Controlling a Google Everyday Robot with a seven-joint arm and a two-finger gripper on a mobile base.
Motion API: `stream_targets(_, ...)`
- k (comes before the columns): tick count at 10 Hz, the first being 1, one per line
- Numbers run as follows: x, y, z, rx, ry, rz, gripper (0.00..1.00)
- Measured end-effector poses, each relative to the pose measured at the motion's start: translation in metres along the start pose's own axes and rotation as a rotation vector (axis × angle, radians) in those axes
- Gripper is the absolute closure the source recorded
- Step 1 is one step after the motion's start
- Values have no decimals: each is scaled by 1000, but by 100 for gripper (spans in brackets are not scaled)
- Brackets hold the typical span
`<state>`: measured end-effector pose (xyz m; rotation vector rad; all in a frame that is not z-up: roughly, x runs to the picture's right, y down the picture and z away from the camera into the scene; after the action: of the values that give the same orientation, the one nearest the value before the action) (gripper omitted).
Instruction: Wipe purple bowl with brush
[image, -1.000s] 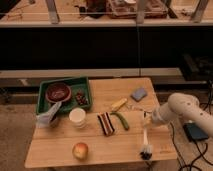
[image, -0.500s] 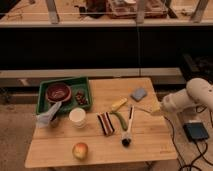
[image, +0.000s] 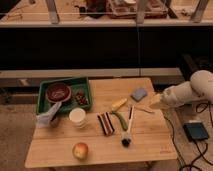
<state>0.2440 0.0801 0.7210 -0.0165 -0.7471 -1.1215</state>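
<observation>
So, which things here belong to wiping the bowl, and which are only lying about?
For the job: purple bowl in the green tray; brush lying on the table; tool at the table's edge, near the sponge.
Lying about: white cup, apple, green vegetable, sponge.

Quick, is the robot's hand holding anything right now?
End effector: over the right edge of the table, not holding the brush, which lies on the table; open or closed cannot be told.

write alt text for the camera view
A brush lies on a wooden table, the robot's gripper apart from it near the right edge. The purple bowl sits in a green tray at back left.
</observation>
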Motion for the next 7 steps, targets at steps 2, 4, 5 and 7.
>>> stream_targets(2,-10,-4,27,-75,-19,15,33)
stream_targets(4,-18,0,59,-118,-39,29,30)
stream_targets(5,-27,10,117,-161,-68,72,30)
stream_targets(7,-27,11,158,-183,-91,117,30)
